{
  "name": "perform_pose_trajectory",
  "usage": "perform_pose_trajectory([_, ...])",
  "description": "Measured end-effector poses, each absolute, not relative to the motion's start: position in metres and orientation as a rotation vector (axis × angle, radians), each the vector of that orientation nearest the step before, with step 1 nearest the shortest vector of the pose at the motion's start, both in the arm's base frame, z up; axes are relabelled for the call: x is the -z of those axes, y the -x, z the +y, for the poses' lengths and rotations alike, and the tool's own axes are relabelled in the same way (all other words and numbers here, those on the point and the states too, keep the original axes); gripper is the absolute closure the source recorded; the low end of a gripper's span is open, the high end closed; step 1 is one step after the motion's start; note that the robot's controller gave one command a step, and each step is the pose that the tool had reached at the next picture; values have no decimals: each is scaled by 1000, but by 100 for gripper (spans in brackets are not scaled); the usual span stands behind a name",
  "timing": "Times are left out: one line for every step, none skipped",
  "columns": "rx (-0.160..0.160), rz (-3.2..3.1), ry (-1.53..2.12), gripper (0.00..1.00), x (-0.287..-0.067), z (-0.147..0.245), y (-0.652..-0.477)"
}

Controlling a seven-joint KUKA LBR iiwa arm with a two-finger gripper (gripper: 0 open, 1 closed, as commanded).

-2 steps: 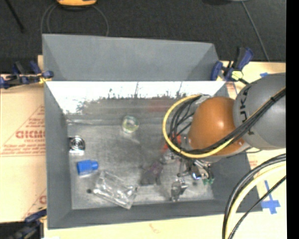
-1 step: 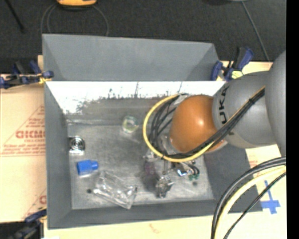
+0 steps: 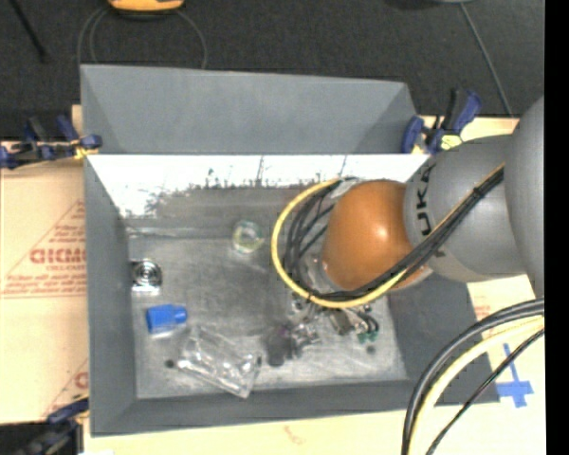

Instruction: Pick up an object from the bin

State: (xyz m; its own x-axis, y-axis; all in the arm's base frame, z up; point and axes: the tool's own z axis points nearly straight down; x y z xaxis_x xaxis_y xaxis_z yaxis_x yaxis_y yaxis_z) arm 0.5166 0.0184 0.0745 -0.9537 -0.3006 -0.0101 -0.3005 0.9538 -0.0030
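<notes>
My gripper (image 3: 302,332) reaches down from under the arm's orange cover to the bin floor, right of the middle near the front wall. A crumpled clear plastic piece (image 3: 215,365) lies just left of it along the front. A small blue block (image 3: 165,318) sits further left. A pale, see-through round thing (image 3: 247,237) rests on the floor behind the gripper, up and to its left. The cover and cables hide what lies directly under the gripper.
A shiny silver round thing (image 3: 147,275) lies near the left wall. The arm and its cable loop cover the bin's right half. The front wall is close below the gripper.
</notes>
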Motion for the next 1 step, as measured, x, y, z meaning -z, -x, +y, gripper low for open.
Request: perform_pose_trajectory([6,2941,1073,100,-273,32,-534])
